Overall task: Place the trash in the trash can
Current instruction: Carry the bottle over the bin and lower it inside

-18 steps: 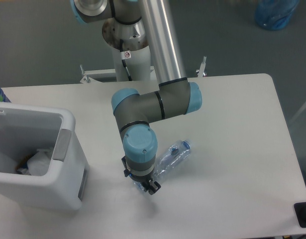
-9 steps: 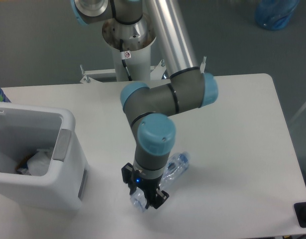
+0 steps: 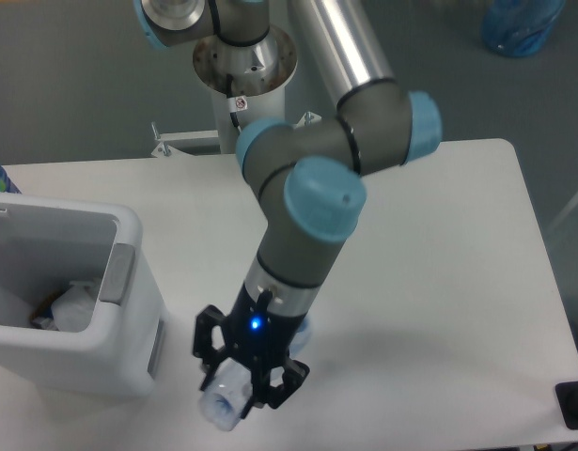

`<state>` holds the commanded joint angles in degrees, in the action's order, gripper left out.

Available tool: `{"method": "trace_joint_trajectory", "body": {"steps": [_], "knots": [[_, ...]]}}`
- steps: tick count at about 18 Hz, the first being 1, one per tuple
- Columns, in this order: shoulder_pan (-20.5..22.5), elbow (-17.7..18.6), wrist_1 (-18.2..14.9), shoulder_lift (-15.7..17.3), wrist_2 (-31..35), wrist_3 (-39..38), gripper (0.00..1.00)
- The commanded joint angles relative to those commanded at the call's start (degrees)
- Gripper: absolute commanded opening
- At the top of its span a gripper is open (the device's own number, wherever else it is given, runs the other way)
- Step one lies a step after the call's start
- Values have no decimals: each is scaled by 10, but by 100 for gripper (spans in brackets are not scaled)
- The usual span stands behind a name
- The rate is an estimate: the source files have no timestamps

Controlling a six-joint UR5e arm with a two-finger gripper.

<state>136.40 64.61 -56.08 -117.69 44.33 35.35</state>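
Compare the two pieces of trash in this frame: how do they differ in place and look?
The crumpled white wad lies inside the trash can, while the clear plastic bottle is held in the tool above the table, right of the can. The wad is opaque white; the bottle is see-through. Both look crushed.

Arm raised, claw (image 3: 240,387) pointing down, fingers clamped on something clear.
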Motion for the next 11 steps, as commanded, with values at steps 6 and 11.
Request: {"method": "trace_joint_trajectory", "body": {"steps": [6,11], "knots": [[15,-27,8,35,-126,-28,36],[8,-34,22,45,-186,-67,36]]}}
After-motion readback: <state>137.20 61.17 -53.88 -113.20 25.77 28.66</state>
